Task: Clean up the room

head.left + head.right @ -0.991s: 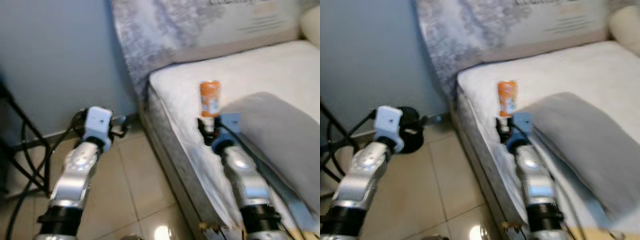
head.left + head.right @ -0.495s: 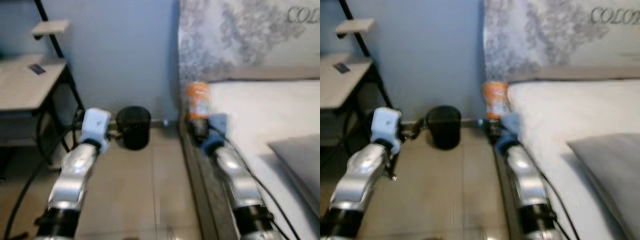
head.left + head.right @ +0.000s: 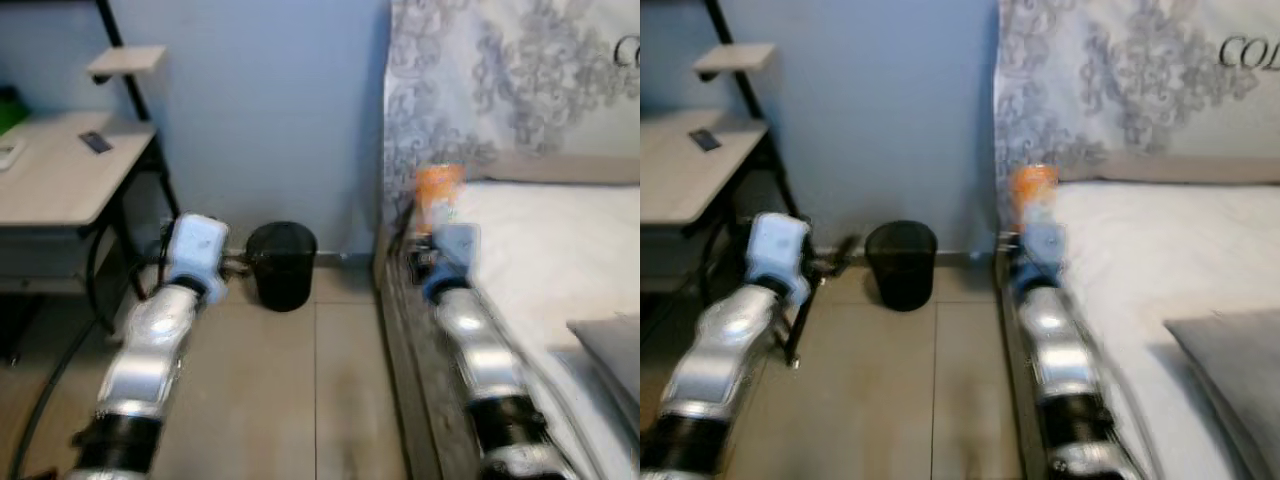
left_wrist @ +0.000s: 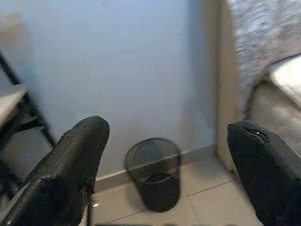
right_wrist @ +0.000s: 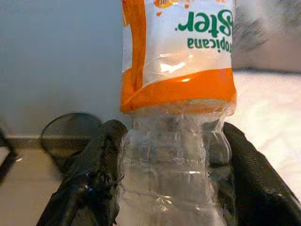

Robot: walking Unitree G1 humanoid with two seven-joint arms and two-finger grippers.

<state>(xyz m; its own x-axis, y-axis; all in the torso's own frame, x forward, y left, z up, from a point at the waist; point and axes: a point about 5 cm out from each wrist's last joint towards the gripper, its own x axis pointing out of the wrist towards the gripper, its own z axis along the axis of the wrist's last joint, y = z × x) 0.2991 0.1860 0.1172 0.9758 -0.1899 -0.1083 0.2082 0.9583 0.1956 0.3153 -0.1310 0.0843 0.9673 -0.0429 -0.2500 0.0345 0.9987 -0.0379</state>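
My right gripper (image 5: 174, 188) is shut on a clear plastic bottle (image 5: 176, 61) with an orange and white label, its black fingers (image 5: 94, 179) clamped on the bare lower part. In the head views the bottle (image 3: 437, 198) stands upright above that gripper (image 3: 422, 256), over the left edge of the bed (image 3: 560, 230). A black mesh waste bin (image 3: 283, 265) stands on the tiled floor against the blue wall, left of the bed. My left gripper (image 3: 236, 265) is open and empty, held out close to the bin (image 4: 157, 176).
A light wooden desk (image 3: 60, 180) on black legs stands at the left, with small items on top. A patterned headboard (image 3: 500, 80) rises behind the bed, and a grey pillow (image 3: 610, 340) lies at the right. Bare tiled floor (image 3: 300, 400) stretches between desk and bed.
The whole view has swung left from the bed to the wall corner, bringing the bin and desk into sight. The right gripper has kept hold of the bottle throughout.
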